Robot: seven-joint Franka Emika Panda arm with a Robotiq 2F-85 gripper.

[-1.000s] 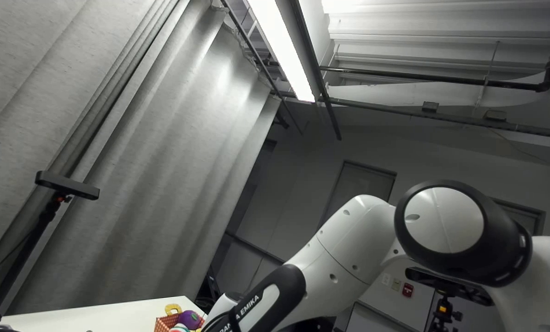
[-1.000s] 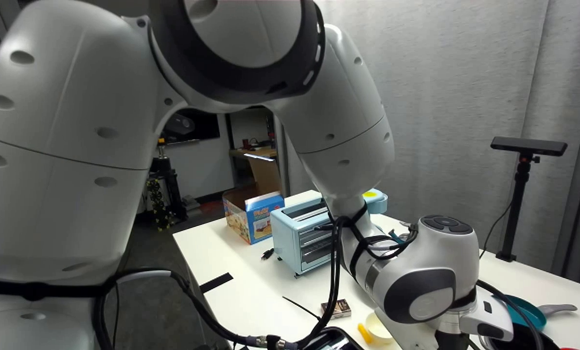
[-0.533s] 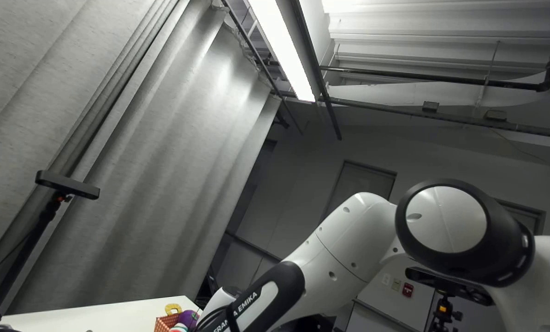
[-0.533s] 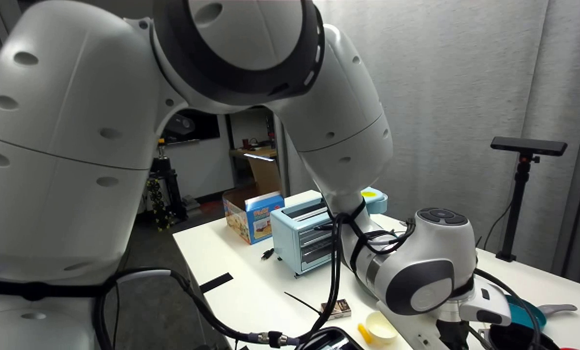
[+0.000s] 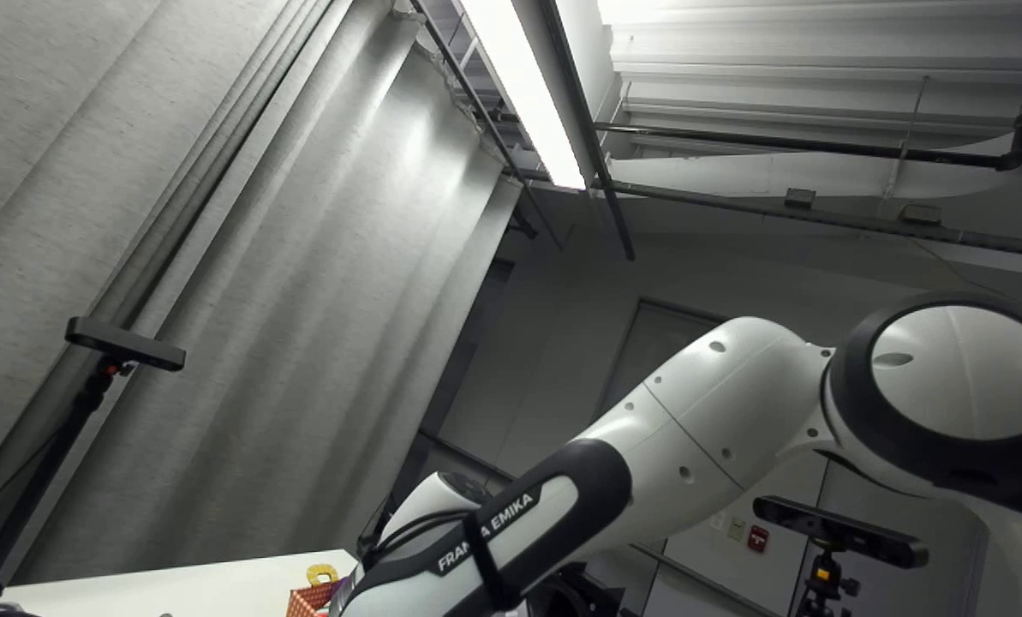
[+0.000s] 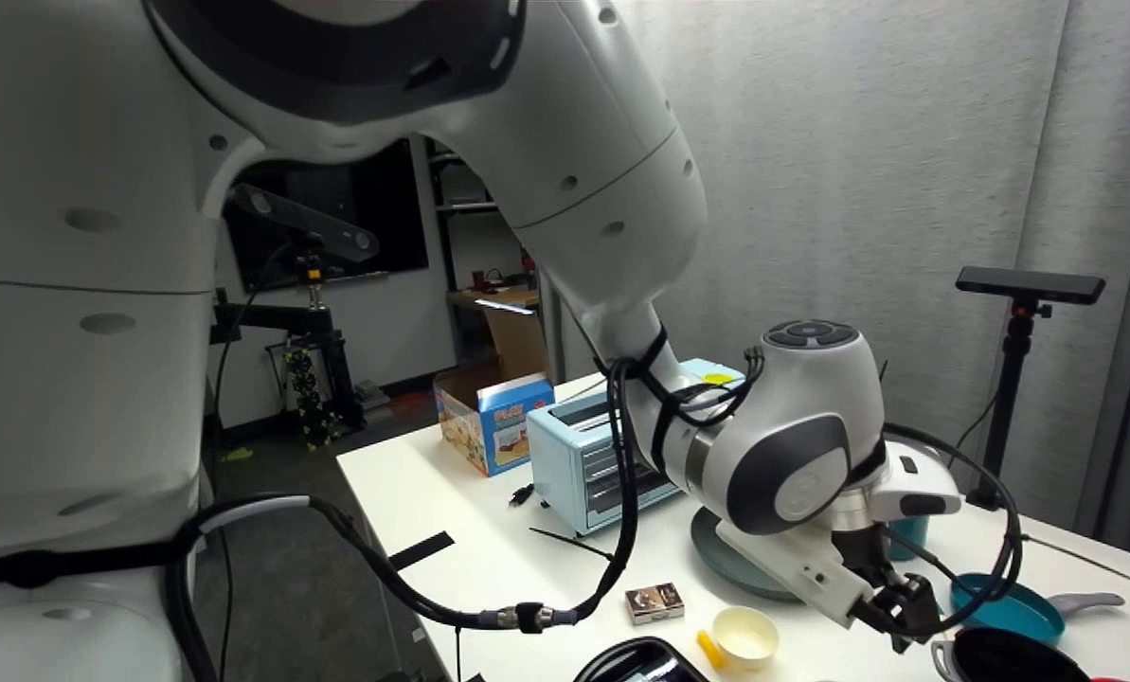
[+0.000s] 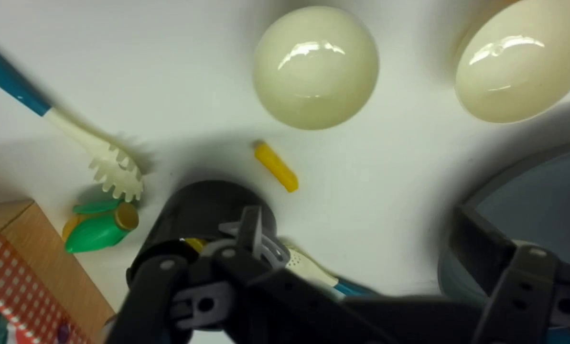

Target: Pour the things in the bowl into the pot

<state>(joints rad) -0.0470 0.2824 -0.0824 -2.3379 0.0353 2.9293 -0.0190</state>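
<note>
Bowl (image 7: 316, 67) glossy cream, smooth, round; second bowl (image 7: 523, 62) likewise, showing as oval. Yellow stick (image 7: 276, 167) slim, blunt-ended, near first. Basket (image 7: 22, 286) red-white checked. Pot (image 6: 1014, 654) black, round-rimmed. Claw (image 7: 366, 235) released, fingers (image 7: 480, 248) spread wide. Both bowls on white bench (image 7: 385, 186), beyond fingers in wrist view, apart from them; which is meant, cannot tell. Pot near claw.

Bent at the elbow (image 5: 965, 373), the arm (image 6: 612, 185) slopes down to its wrist (image 6: 806, 455) in an exterior view, the gripper (image 7: 359, 227) hanging below, its two fingers (image 7: 480, 246) spread well apart in the wrist view.
</note>
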